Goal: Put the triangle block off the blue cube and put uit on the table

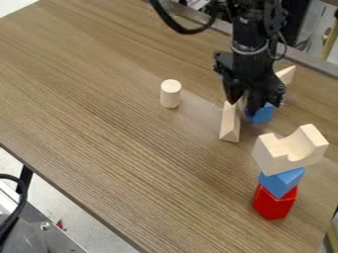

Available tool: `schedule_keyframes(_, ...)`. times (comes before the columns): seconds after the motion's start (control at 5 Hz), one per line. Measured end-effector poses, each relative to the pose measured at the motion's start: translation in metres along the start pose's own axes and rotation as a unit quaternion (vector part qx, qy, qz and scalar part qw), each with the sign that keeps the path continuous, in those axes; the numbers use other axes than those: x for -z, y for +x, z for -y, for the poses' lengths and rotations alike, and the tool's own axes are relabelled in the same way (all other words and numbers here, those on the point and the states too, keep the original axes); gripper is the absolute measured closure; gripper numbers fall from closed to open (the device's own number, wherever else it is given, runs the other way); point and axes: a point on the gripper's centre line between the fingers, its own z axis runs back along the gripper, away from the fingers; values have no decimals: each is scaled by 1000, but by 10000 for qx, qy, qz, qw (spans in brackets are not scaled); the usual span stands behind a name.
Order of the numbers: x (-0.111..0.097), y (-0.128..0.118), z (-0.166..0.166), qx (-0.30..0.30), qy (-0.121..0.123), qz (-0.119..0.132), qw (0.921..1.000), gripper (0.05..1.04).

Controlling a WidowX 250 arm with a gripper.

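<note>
The gripper (249,96) is in the far right part, over the blue cube (263,114), and I cannot tell if it is spread or closed, while the triangle block (230,126) is just left of this cube, its far end partly hidden.

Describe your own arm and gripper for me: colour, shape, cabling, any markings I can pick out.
The arm is black and slim, with a pale grey ring above the gripper. The gripper is black too, bulky and angular. A thick black cable loops out beside the arm. I can't make out any markings.
</note>
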Motion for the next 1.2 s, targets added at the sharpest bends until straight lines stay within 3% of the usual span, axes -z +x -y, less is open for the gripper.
schedule_keyframes(0.4, -2, -5, -1, -112, 37, 15, 9999, 737)
schedule_keyframes(0.6, -21, -6, -4, -155, 55, 85, 9998, 738)
schedule_keyframes(0.8, -52, -6, -13, -76, 158, 360, 9992, 737)
schedule_keyframes(1.0, -79, -10, -21, 193, 195, 816, 9963, 738)
schedule_keyframes(1.2, -103, -12, -38, -78, 283, 1213, 9922, 738)
